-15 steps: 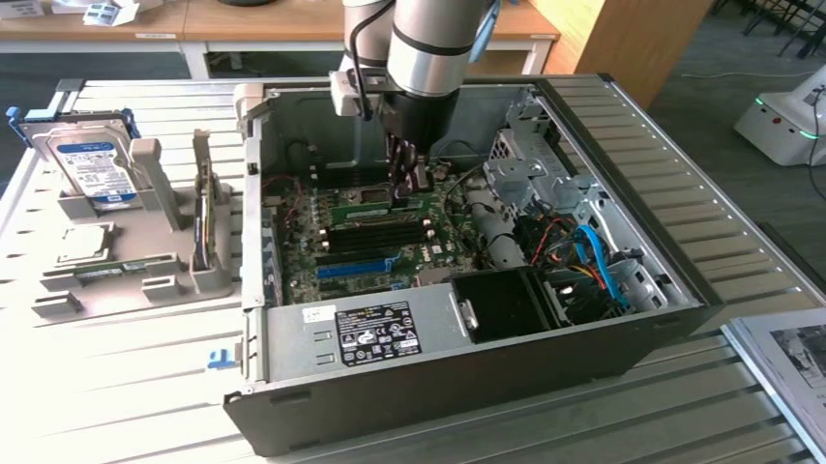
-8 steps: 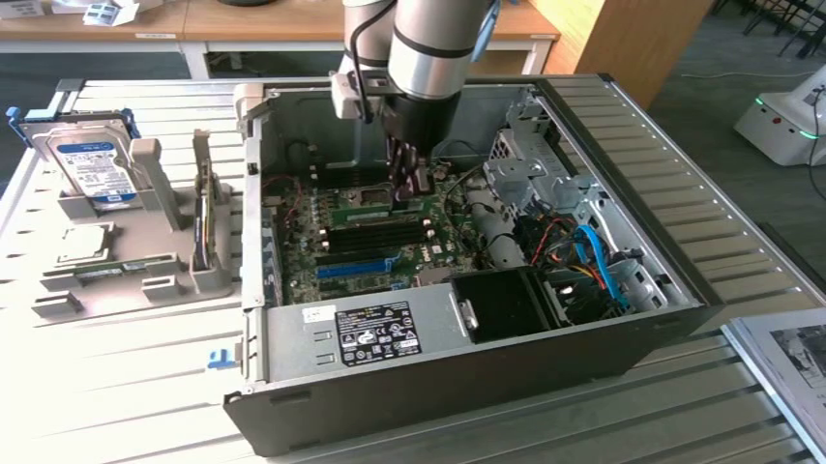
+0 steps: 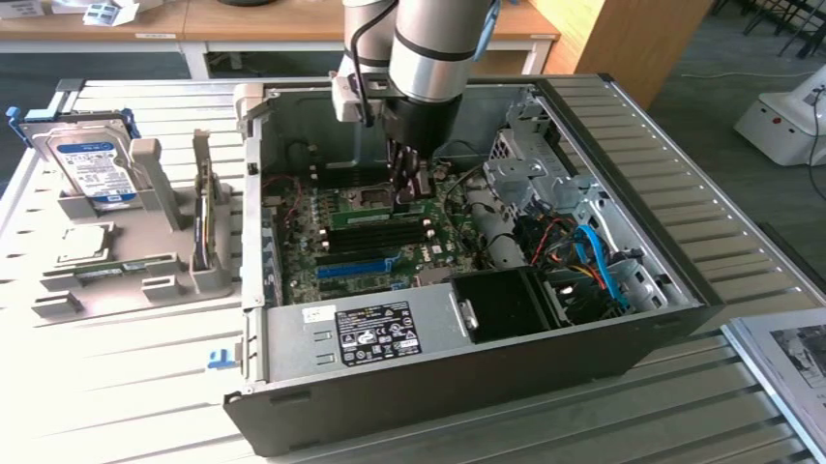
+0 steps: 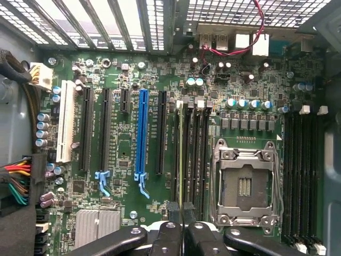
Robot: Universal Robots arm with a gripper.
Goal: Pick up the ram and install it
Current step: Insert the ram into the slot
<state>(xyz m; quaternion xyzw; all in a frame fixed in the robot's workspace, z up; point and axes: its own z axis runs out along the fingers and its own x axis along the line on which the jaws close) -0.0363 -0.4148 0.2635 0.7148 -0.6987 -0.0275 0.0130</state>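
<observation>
Black gripper [image 4: 181,213], jaws pinched tight on the ram [image 4: 181,154], a thin green board seen edge-on, lying along the black memory slots [image 4: 194,144] beside the open metal-framed processor socket [image 4: 244,184]; whether it is seated cannot be told. Around them spreads the green motherboard [image 4: 154,74] with one blue slot [image 4: 142,133], inside an open dark steel computer case [image 3: 439,406]. The case lies on a pale slatted metal table [image 3: 130,406]; wooden desks [image 3: 258,24] stand behind

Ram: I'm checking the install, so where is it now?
In the wrist view the ram is gripped edge-on in the tool, inside the computer case, along the black memory slots beside the empty processor socket.
</observation>
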